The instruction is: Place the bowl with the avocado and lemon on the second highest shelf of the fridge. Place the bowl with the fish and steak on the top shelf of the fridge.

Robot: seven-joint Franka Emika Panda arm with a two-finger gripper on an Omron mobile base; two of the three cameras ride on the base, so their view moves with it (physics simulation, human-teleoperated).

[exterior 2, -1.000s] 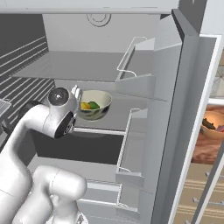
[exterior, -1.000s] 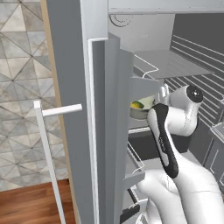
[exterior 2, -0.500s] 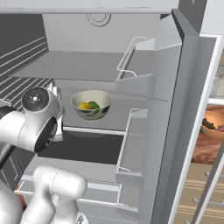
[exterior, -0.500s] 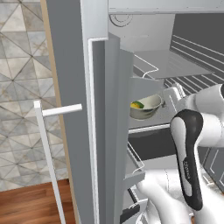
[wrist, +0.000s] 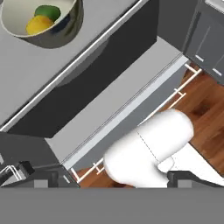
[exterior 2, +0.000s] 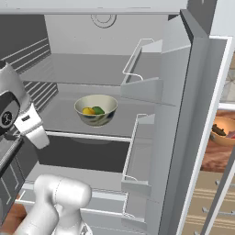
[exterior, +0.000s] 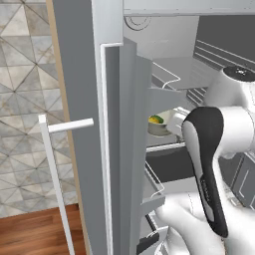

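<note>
The orange-tan round bowl with the fish and steak (exterior 2: pixel 224 131) is seen at three o'clock in the right base view, outside the light grey fridge (exterior 2: pixel 193 114), well apart from the gripper (wrist: pixel 109 177), whose fingers stand apart, empty. The pale off-white bowl with avocado and lemon (exterior 2: pixel 96 109) rests on a grey shelf.

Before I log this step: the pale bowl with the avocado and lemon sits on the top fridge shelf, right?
Not quite. The pale bowl with avocado and lemon sits on the second highest shelf; the top shelf lies above it, as the right base view shows.
</note>
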